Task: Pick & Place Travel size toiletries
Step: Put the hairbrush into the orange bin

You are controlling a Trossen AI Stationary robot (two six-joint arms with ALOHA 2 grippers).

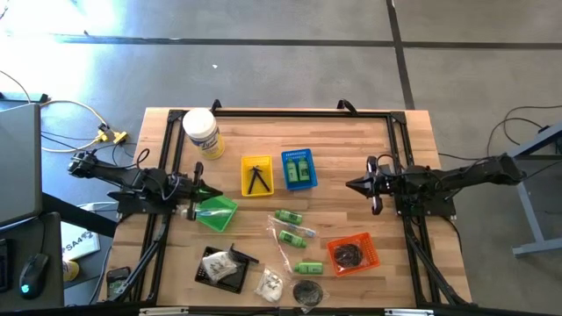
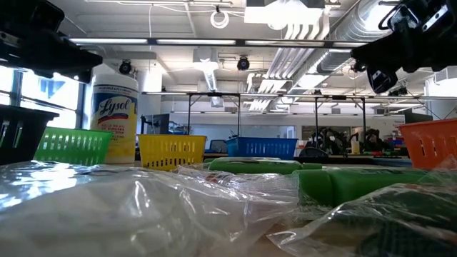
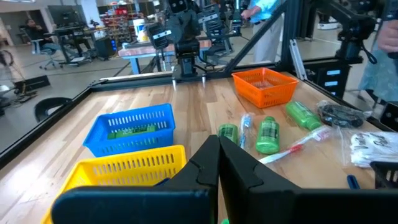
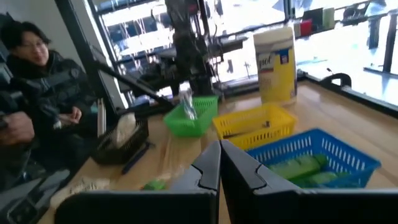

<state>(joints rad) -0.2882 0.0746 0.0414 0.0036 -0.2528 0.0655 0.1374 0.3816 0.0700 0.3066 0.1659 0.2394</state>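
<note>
Green bottles [image 1: 290, 226] lie mid-table between my two arms; left gripper [image 1: 200, 187] and right gripper [image 1: 353, 185] both closed, holding nothing.

jar [image 1: 201, 132] set at table's [image 1: 351, 140] far-left corner | bottles [image 1: 293, 237] laid mid-table | tray [image 1: 221, 269] placed at near edge

A white wipes jar [image 1: 201, 133] stands beside the yellow basket [image 1: 256, 175].
</note>
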